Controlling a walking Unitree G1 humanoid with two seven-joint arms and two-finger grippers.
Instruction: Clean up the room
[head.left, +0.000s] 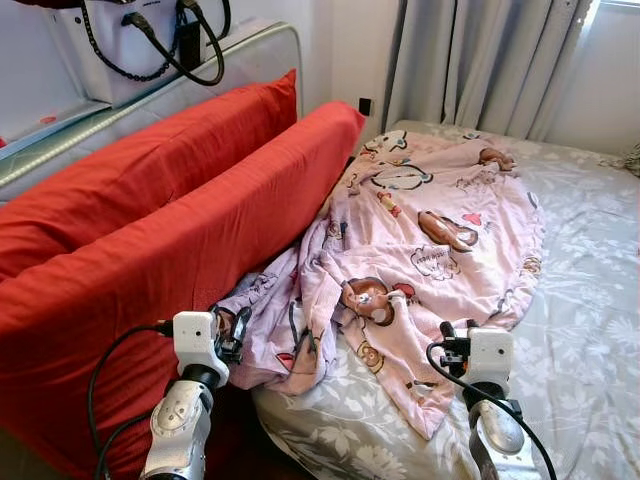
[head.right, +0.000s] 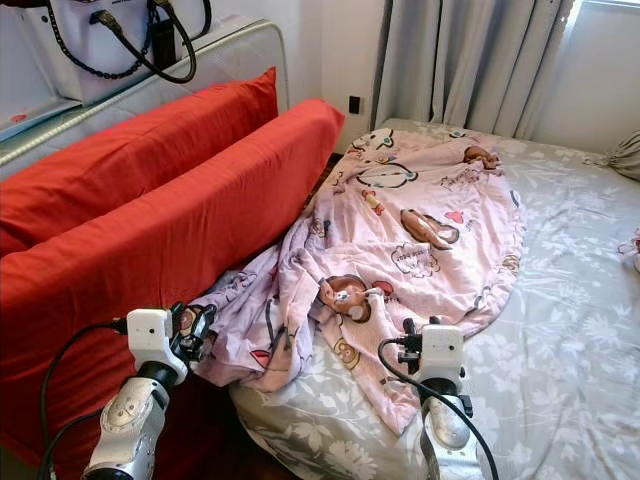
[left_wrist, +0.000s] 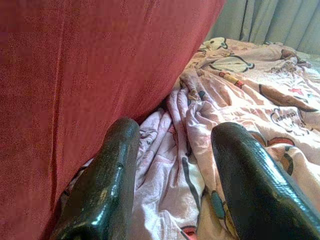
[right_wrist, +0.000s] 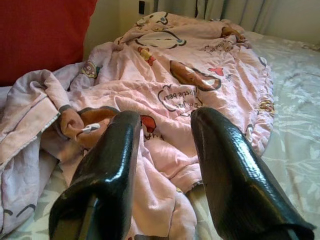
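Note:
A pink cartoon-print blanket (head.left: 440, 230) lies crumpled across the grey floral bed sheet (head.left: 590, 300); its bunched near end hangs over the bed's corner. My left gripper (head.left: 236, 335) is open at that bunched end, right beside the front red pillow (head.left: 180, 250). In the left wrist view the folds of the blanket (left_wrist: 170, 170) lie between and beyond the left gripper's fingers (left_wrist: 117, 165). My right gripper (head.left: 452, 350) is open just above the blanket's near edge (right_wrist: 160, 165), with nothing held.
Two long red pillows, the second one (head.left: 140, 160) behind the first, lean against the padded headboard (head.left: 255, 55) on the left. A white handbag (head.left: 120, 50) sits on the ledge above. Grey curtains (head.left: 480, 60) hang behind the bed. Bare sheet lies to the right.

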